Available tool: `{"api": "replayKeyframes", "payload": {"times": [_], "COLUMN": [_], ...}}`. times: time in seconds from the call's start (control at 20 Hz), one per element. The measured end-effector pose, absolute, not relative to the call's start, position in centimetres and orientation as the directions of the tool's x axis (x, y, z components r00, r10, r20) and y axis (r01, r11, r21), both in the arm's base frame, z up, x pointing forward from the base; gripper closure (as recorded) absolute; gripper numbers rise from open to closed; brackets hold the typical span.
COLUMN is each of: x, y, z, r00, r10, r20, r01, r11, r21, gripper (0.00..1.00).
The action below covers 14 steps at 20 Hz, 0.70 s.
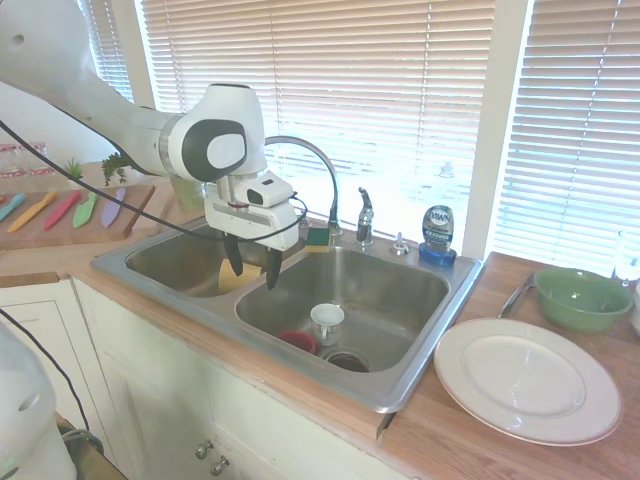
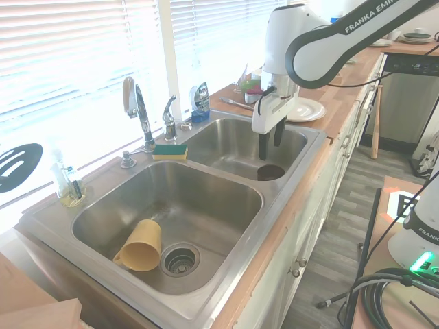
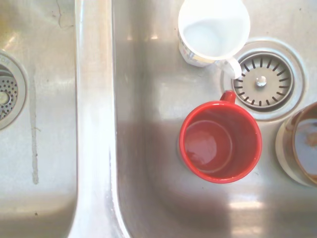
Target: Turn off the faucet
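The pincer (image 1: 253, 268) is seen hanging above the double sink (image 1: 420, 375), its two dark fingers (image 1: 232, 255) pointed downward and spread apart with nothing held between them. It is placed over the basin that holds the cups, near the ridge dividing the two basins. The faucet (image 1: 318, 160) is mounted on the sink's back rim beside the window, its thin arched spout rising behind the pincer; its short chrome lever handle (image 1: 364, 214) stands upright on the same rim, just beside the spout's base and well apart from the pincer. A green-and-yellow sponge (image 1: 318, 238) is laid on the rim at the spout's foot, and a blue dish-soap bottle (image 1: 438, 233) is set farther along the rim past the handle. In the wrist view a red mug (image 3: 220, 142) and a white cup (image 3: 213, 29) are seen upright in the basin next to the drain strainer (image 3: 261, 81), with a brown cup (image 3: 302, 144) partly cut off at the edge. A yellow cup (image 2: 140, 245) lies on its side in the other basin. On the countertop beside the sink a white plate (image 1: 527, 378) and a green bowl (image 1: 582, 297) are set.
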State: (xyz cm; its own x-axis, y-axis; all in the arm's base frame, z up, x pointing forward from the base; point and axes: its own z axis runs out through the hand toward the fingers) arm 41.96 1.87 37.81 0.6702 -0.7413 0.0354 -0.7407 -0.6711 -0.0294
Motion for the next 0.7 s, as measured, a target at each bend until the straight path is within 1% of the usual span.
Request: {"api": "replayKeyframes", "payload": {"times": [0.2, 0.25, 0.7], "x": [42.13, 42.18, 42.28], "y": [1.84, 1.79, 1.37], "z": [37.86, 37.94, 38.06], "r00": [0.669, 0.668, 0.653], "r10": [-0.742, -0.743, -0.756], "r20": [0.043, 0.044, 0.035], "r01": [-0.741, -0.742, -0.754], "r11": [-0.671, -0.669, -0.654], "r21": [-0.039, -0.042, -0.054], "gripper": [0.00, 1.00, 1.00]}}
